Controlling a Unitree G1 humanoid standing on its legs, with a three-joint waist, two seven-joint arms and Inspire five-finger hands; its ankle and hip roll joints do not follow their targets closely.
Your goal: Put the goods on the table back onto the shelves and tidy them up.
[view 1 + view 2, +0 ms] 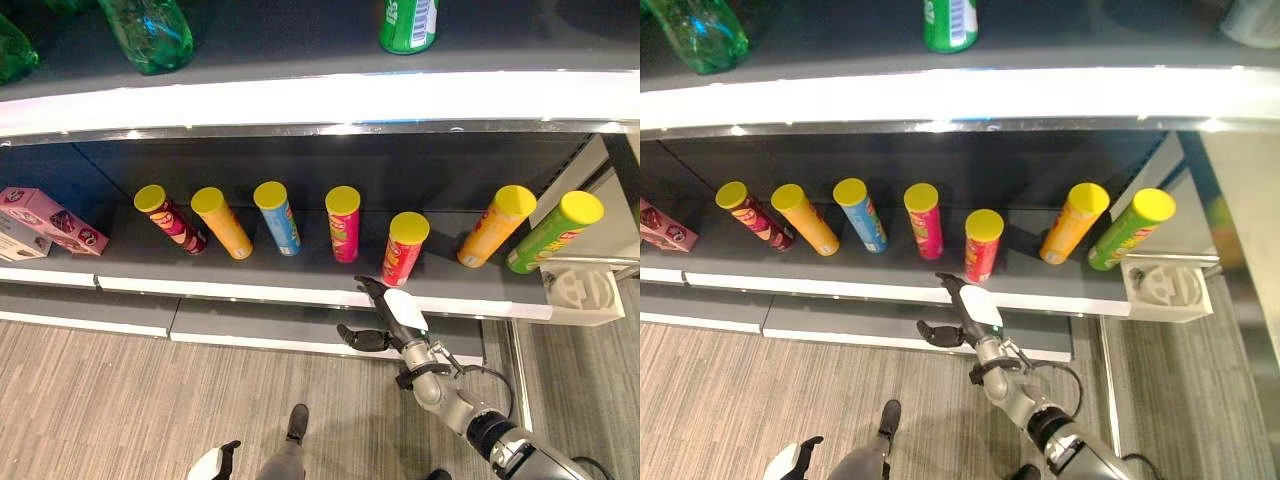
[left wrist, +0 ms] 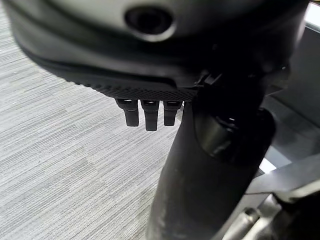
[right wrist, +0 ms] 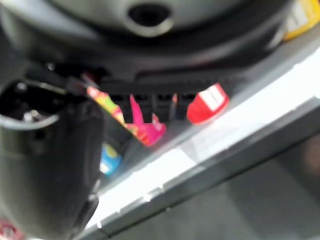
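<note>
Several chip cans with yellow lids stand in a row on the dark middle shelf (image 1: 300, 272): maroon (image 1: 172, 218), orange (image 1: 222, 222), blue (image 1: 278, 217), pink (image 1: 343, 222), red (image 1: 404, 247), a second orange (image 1: 496, 225) and green (image 1: 554, 231). My right hand (image 1: 385, 320) hovers just in front of the shelf's white front edge, below the red can, open and holding nothing. Its wrist view looks past the fingers at the red can (image 3: 207, 104) and pink can (image 3: 147, 127). My left hand (image 1: 215, 462) hangs low over the floor, fingers (image 2: 145, 117) relaxed and empty.
Pink boxes (image 1: 50, 220) lie at the shelf's left end. On the upper shelf are green bottles (image 1: 150, 30) and a green can (image 1: 409, 24). A white holder (image 1: 583, 290) hangs at the shelf's right end. A lower ledge (image 1: 250, 325) juts out above the striped floor.
</note>
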